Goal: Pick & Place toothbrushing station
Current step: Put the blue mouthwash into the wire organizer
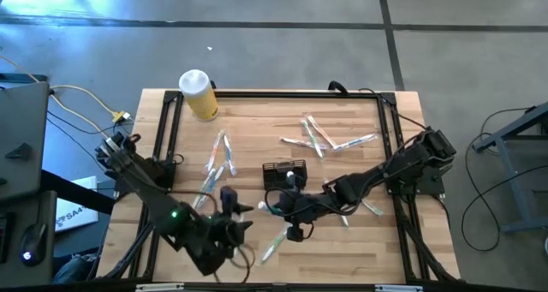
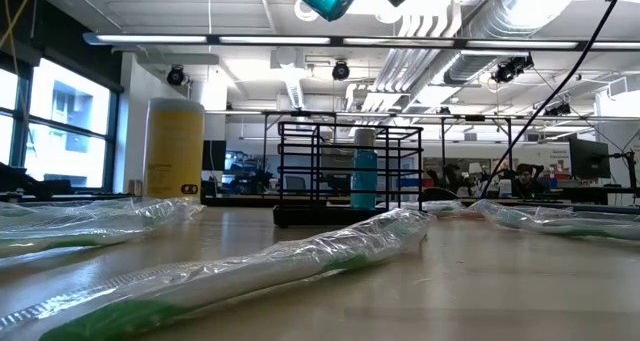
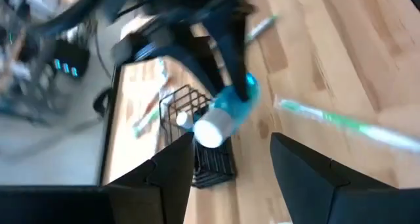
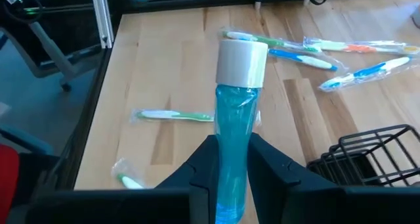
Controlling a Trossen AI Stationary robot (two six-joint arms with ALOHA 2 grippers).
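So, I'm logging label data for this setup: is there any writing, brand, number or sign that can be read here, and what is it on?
Nothing can be read with certainty.
Yellow cylinder: a small dark mark near its base, too small to read.
White sheet beside the table's left edge: printed letters, too blurred to read.
Blue tube in the right gripper: no print visible.
Wrapped toothbrushes: no legible print.

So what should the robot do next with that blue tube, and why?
Probably carry it a little further over the black mesh caddy and lower it in. The right end effector is shut on the blue tube, held up off the table with its white cap away from the fingers, and the caddy sits just beside it. The left end effector is open, close by.
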